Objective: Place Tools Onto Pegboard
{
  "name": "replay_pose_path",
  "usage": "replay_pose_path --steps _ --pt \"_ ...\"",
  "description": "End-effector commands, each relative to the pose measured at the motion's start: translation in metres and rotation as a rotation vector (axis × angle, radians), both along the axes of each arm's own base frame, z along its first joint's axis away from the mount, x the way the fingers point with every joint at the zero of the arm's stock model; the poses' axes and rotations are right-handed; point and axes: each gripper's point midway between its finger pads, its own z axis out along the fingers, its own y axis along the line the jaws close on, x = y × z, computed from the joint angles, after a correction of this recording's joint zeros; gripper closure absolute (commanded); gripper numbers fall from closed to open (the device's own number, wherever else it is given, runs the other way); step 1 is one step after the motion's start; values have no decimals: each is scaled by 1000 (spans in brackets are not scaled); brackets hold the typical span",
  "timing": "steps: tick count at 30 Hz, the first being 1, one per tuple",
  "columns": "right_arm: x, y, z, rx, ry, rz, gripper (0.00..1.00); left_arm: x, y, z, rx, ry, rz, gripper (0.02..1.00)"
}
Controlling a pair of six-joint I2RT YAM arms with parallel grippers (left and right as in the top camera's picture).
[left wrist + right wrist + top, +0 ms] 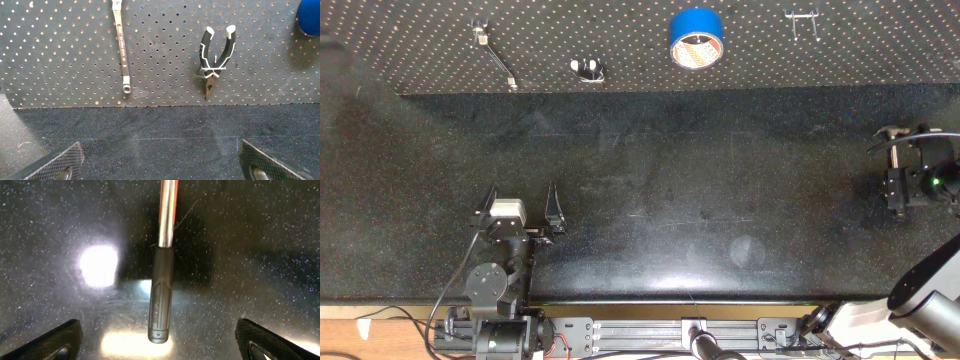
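Right gripper [160, 342] spread apart over hammer [162, 290] on desk [260, 240]; left gripper [159, 162] apart, facing pegboard [60, 60] with wrench [120, 45], pliers [212, 60].

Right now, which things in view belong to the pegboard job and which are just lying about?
Job in hand:
- pegboard
- hammer, lying on the table between the open right claw's fingers
- wrench, pliers and blue tape roll, already hanging
- empty hooks

Just lying about:
- mounting rail at the arm bases
- small white tag
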Motion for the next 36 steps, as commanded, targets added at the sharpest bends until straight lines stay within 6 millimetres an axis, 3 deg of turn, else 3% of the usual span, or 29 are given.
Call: replay_pose_path --steps 1,10,19,36 --pt "0 -5 -6 -13 14 16 1 -1 0 0 9 -1 1 23" --pt "2 -6 -6 -19 8 36 1 -1 0 0 9 -1 1 23" --pt "14 7 -13 -30 23 84 1 -1 0 0 9 -1 1 23" --pt "-1 6 -30 -19 122 73 1 -1 0 0 9 -1 1 23"
